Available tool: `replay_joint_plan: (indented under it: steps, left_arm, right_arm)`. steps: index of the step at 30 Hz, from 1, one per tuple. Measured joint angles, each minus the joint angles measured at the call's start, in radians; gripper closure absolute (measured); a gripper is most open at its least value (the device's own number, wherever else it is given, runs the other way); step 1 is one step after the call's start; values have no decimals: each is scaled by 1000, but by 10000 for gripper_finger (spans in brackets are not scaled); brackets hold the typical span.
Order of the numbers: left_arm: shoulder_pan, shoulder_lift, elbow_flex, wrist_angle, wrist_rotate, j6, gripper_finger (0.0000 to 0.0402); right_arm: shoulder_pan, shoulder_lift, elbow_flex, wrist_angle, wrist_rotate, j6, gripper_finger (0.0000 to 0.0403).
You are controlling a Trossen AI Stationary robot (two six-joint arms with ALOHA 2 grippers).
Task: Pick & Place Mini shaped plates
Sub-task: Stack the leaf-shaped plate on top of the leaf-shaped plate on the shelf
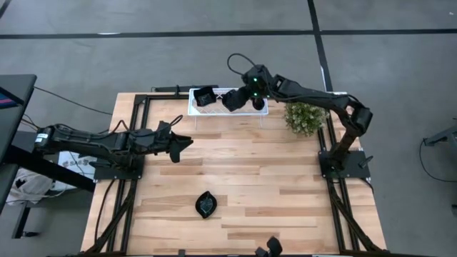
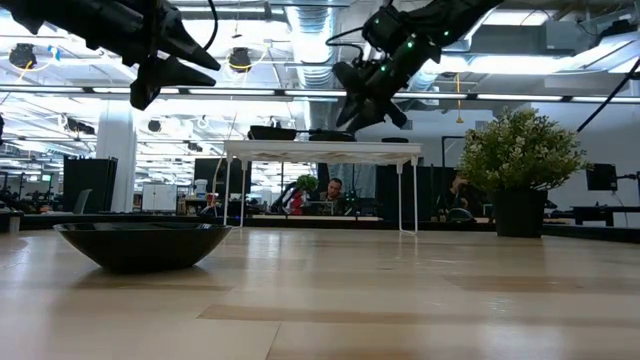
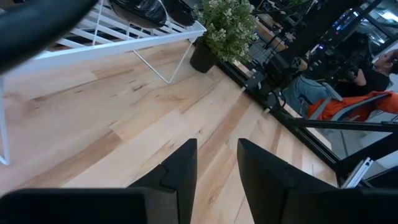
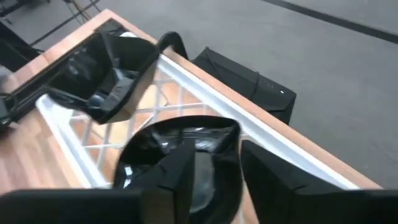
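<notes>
Right gripper (image 4: pixel 214 165) over white tray (image 4: pixel 273 146), fingers apart w/ gap, straddling rim of black plate (image 4: pixel 180 140) directly below; left arm farther.

Counted: four black mini plates, namely three (image 4: pixel 99 68) (image 4: pixel 180 155) on the single white lattice tray (image 1: pixel 194 108) and one (image 1: pixel 206 204) on the tabletop (image 1: pixel 285 185); one potted plant (image 1: pixel 305 117); two arms, each with one hand.

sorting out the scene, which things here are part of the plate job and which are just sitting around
Part of the job:
- leaf-shaped plate on the table
- plates on the white tray: square plate, round plate, another black plate
- right gripper, open over the tray

Just sitting around:
- potted plant
- left gripper, waiting
</notes>
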Motion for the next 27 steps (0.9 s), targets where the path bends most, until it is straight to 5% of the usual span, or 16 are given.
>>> replay_joint_plan:
  steps: [6,13,27]
  left_arm:
    - [0,0,0,-6,54,53,286]
    - [-1,55,0,-64,125,-14,286]
    - [-274,512,0,125,167,-404,286]
  right_arm:
    - [60,-91,0,-1,10,-34,246]
    - [253,-215,0,-29,75,-106,269]
    - [628,-218,-1,-52,239,-179,290]
